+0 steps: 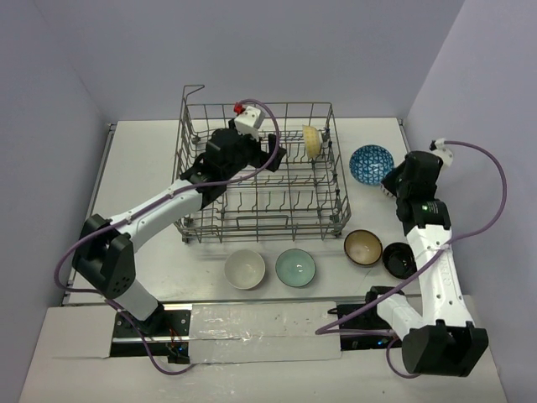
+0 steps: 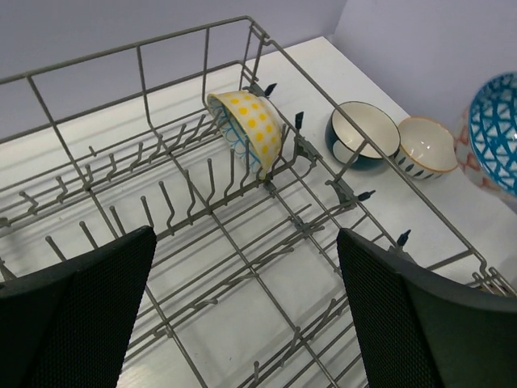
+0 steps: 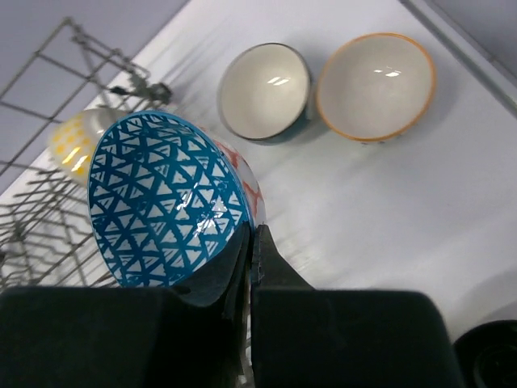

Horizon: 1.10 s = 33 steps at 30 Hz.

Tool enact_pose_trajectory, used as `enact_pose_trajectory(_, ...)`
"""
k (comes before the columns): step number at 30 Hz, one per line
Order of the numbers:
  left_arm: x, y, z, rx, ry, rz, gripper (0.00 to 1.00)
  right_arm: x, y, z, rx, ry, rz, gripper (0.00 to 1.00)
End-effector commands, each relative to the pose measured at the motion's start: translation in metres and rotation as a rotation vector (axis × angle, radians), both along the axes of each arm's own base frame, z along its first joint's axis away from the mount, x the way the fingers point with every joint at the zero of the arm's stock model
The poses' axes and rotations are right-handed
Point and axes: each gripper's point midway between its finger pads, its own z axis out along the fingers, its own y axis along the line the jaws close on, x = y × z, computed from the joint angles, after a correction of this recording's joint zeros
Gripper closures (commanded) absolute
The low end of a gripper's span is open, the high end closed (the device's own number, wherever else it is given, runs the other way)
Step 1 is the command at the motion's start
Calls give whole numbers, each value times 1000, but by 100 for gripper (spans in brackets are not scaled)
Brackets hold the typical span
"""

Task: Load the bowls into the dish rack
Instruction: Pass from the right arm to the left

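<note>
The grey wire dish rack [image 1: 260, 228] [image 2: 141, 77] stands mid-table. A yellow-dotted bowl [image 1: 312, 141] [image 2: 246, 129] [image 3: 71, 141] leans on its tines near the far right corner. Above the rack, my left gripper [image 1: 273, 151] [image 2: 245, 236] hangs open over bare tines, holding nothing. To the right of the rack, my right gripper [image 1: 390, 180] [image 3: 252, 236] is shut on the rim of a blue-patterned bowl [image 1: 371, 164] [image 3: 166, 198] [image 2: 494, 129], which it holds tilted above the table.
White [image 1: 245, 269], pale green [image 1: 295, 268], tan [image 1: 363, 247] and black [image 1: 398, 259] bowls sit in front of the rack. A dark-sided bowl [image 3: 264, 90] [image 2: 363, 133] and an orange-rimmed bowl [image 3: 376, 85] [image 2: 426, 145] rest beside the rack's right wall, below the held bowl.
</note>
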Motion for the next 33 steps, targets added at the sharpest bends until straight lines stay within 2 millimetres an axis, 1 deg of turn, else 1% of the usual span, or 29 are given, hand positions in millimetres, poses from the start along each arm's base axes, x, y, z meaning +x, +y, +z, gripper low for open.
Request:
enact_pose_trajectory(1,-15,-4,32,53,-135,-103,1,20,26,64,-6,-153,108,100)
enact_pose_trajectory(2,-19,-6,36,82,-160,-143,1,25,32,61,-12,-129,134,100)
enact_pose_trajectory(3,-18,-6,38,98,-169,-151,1,29,38,72,-19,-144,152,100)
enact_pose_trajectory(4,-20,-7,39,114,-177,-164,1,30,52,73,-20,-138,197,100)
enact_pose_trajectory(5,-23,-8,42,131,-183,-190,1,35,59,70,-20,-121,219,100)
enact_pose_trajectory(6,-23,-8,42,186,-225,-216,1,38,65,76,-18,-131,242,100)
enact_pose_trajectory(7,-26,-9,44,202,-239,-239,1,40,70,76,-14,-126,261,100)
enact_pose_trajectory(8,-32,-9,44,237,-270,-289,1,44,81,70,-11,-106,294,100)
enact_pose_trajectory(10,-40,-9,51,251,-310,-324,1,48,91,71,-8,-99,328,100)
enact_pose_trajectory(11,-42,-9,51,269,-332,-343,1,50,103,69,2,-87,366,100)
enact_pose_trajectory(12,-45,-10,52,275,-345,-361,1,52,108,69,6,-91,382,100)
enact_pose_trajectory(13,-47,-10,54,282,-358,-373,1,55,113,65,9,-77,399,100)
enact_pose_trajectory(14,-48,-11,59,288,-375,-386,1,56,116,65,10,-77,408,100)
enact_pose_trajectory(15,-49,-12,61,307,-395,-403,1,57,125,66,11,-75,434,100)
enact_pose_trajectory(16,-55,-14,56,319,-379,-444,1,60,129,62,10,-61,448,100)
enact_pose_trajectory(17,-57,-16,60,326,-403,-465,1,61,134,62,11,-62,460,100)
enact_pose_trajectory(20,-68,-26,61,333,-441,-538,1,66,150,58,26,-55,509,100)
enact_pose_trajectory(21,-70,-28,60,339,-447,-553,1,68,152,59,29,-61,512,100)
enact_pose_trajectory(22,-72,-32,56,348,-439,-579,2,69,162,55,41,-50,546,100)
enact_pose_trajectory(24,-77,-39,52,371,-446,-624,4,72,169,54,43,-51,562,100)
enact_pose_trajectory(25,-77,-44,51,375,-443,-646,4,74,176,50,48,-41,584,100)
enact_pose_trajectory(27,-81,-51,39,403,-423,-691,6,77,184,46,52,-33,605,100)
enact_pose_trajectory(28,-83,-54,42,410,-441,-713,6,77,187,46,58,-34,620,100)
enact_pose_trajectory(29,-89,-57,37,420,-428,-739,5,78,189,46,61,-36,626,100)
enact_pose_trajectory(30,-90,-61,31,431,-422,-756,5,79,191,45,62,-34,630,100)
enact_pose_trajectory(31,-94,-66,34,435,-438,-771,5,80,194,42,64,-28,639,100)
enact_pose_trajectory(33,-96,-72,27,451,-431,-799,5,82,195,42,63,-26,645,100)
